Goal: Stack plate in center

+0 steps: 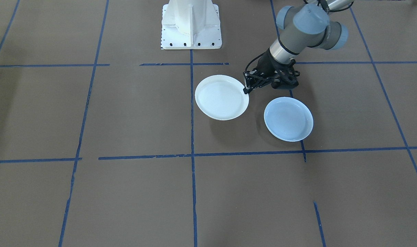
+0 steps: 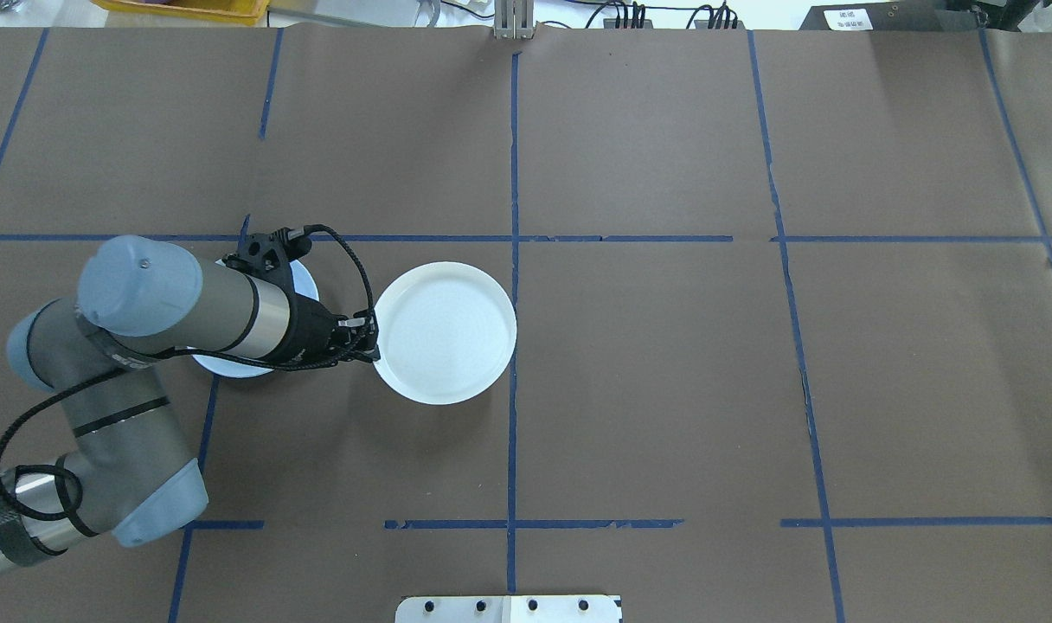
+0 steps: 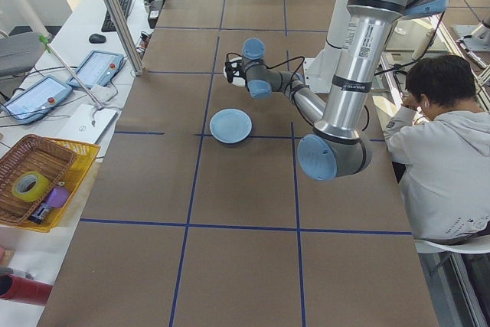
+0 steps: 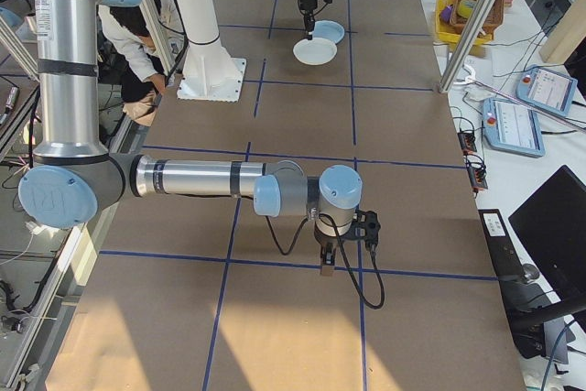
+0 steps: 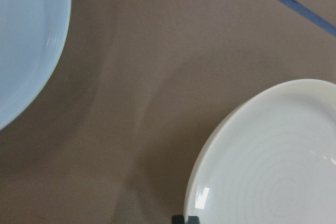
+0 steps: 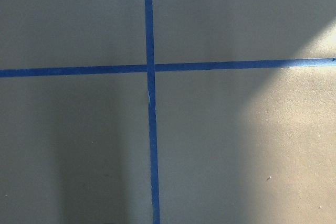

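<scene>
A: What did the left gripper (image 1: 248, 85) hold?

B: Its fingers pinched the rim of the ringed white plate (image 1: 221, 97), which appeared raised above the table (image 1: 126, 113).

A: And progress?

B: Stacking remained undone. The glossy pale-blue plate (image 1: 288, 118), shallow-rimmed, lay apart at the white plate's four o'clock in the front view.

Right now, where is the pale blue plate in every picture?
Front-facing: pale blue plate, right of centre.
Overhead: left, mostly under the left arm.
Left side: middle.
Right side: top, far.
Left wrist: upper-left corner.
Right wrist: not in it.
Landmark: white ringed plate beside it.
</scene>
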Robot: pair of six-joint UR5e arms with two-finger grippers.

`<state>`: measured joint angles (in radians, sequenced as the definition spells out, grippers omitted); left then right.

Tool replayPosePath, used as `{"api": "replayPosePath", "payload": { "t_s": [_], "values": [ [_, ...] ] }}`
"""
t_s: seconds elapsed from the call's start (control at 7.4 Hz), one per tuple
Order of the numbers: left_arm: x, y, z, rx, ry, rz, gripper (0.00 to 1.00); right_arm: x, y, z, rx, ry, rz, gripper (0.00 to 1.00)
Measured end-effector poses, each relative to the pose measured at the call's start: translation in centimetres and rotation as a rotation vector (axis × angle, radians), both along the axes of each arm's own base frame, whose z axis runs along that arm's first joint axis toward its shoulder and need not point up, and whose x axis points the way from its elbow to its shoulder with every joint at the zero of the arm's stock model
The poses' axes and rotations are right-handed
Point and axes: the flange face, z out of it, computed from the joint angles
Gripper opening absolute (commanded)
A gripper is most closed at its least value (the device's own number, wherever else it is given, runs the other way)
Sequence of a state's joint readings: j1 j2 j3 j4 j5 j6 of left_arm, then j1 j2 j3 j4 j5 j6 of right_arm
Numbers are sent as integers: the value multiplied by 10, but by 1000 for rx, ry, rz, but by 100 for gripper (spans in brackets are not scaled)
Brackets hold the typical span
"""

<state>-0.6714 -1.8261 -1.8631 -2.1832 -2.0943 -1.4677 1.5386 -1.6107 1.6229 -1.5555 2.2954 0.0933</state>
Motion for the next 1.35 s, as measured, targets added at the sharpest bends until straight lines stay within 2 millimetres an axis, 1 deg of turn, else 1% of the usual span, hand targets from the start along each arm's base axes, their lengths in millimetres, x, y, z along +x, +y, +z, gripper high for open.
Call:
{"api": "replayPosePath", "payload": {
  "t_s": [0.14,0.27,0.41,0.54,0.68,0.81,0.95,1.22,1.35],
  "values": [
    [-38,-11,15,42,-8,31,0,0,0,0,1,0,0,100],
    [-71,-17,38,75,-25,62,0,0,0,0,1,0,-1,100],
    [-98,-22,62,100,-46,87,0,0,0,0,1,0,-1,100],
    [-116,-28,87,106,-67,106,0,0,0,0,1,0,0,100],
    [-125,-36,114,95,-90,120,0,0,0,0,1,0,-1,100],
    [-128,-44,139,79,-115,131,0,0,0,0,1,0,0,100],
    [-127,-49,156,63,-132,138,0,0,0,0,1,0,0,100],
    [-122,-55,175,35,-152,146,0,0,0,0,0,0,0,100],
    [-120,-56,179,27,-156,148,99,0,0,0,0,-1,0,100]
  ]
}}
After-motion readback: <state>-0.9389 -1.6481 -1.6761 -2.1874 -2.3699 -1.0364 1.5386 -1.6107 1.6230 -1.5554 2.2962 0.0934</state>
